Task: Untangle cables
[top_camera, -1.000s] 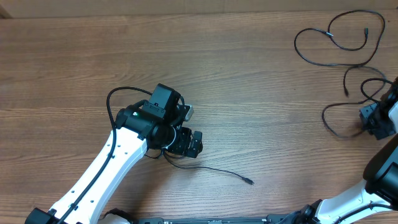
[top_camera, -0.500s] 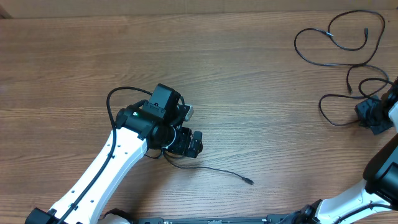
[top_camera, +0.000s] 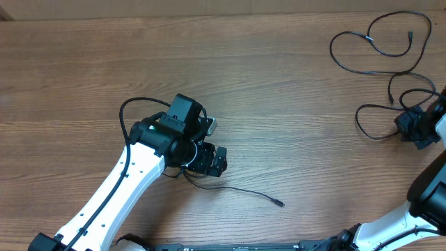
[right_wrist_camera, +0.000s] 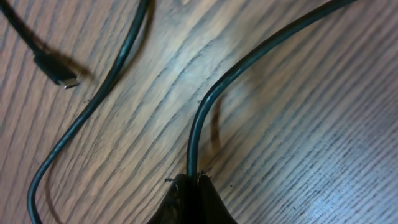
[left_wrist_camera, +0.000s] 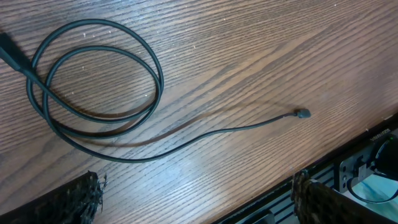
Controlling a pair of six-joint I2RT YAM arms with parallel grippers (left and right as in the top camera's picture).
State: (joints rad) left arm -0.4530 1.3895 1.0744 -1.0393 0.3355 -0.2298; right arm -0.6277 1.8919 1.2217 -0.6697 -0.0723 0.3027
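Thin black cables lie in loose loops at the far right of the table. My right gripper is shut on one of them, and its loop curves out to the left. In the right wrist view the pinched cable rises from the shut fingertips. A second cable and a small plug lie to its left. A separate cable lies coiled twice below my open left gripper, its tail ending in a plug. This gripper holds nothing.
The table's front edge runs close behind the left gripper. The left arm's own thick black cable arcs above its wrist. The right arm stands at the table's right edge.
My right gripper has moved a little away from the front edge and leftward, dragging the cable loop with it. The left arm and its cable have not moved.
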